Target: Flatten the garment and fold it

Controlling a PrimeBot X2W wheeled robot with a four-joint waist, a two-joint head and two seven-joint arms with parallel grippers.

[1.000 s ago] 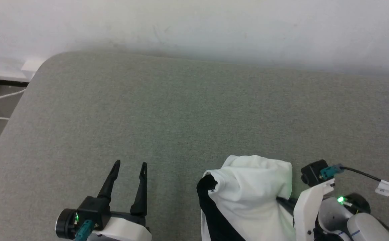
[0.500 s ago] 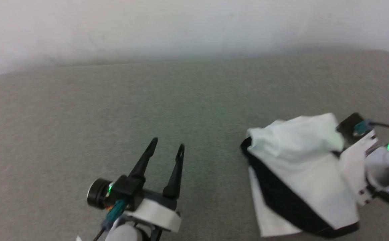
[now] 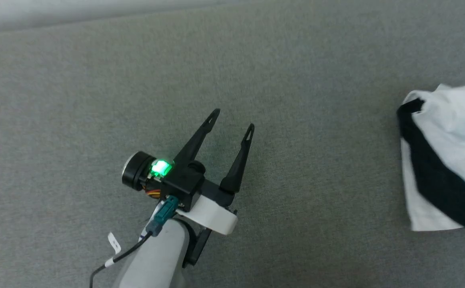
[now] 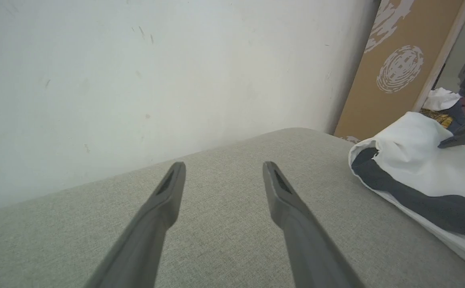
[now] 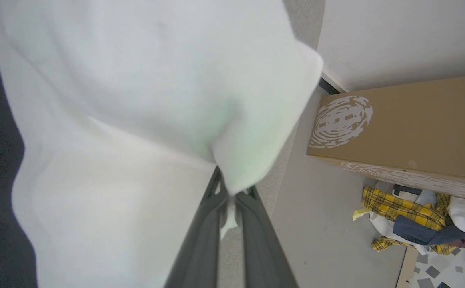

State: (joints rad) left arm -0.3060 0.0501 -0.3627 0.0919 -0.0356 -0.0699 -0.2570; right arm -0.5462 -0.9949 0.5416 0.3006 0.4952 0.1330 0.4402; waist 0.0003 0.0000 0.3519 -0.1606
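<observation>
We hold the shirt (image 3: 452,116) folded near the right edge of the grey pad (image 3: 96,80), partly lifted off it. The right claw (image 5: 232,198) is clamped on a white fold, and a black band of cloth crosses the bundle. The left claw (image 3: 233,119) hangs over the bare middle of the pad with its fingers apart and nothing between them. We judge that the folding is done or nearly so, and the folded shirt is being set aside at the right.

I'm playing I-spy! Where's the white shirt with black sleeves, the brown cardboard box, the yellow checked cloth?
white shirt with black sleeves (image 3: 452,116): head view, white body.
brown cardboard box (image 5: 408,128): right wrist view, right side.
yellow checked cloth (image 5: 400,208): right wrist view, lower right.
</observation>
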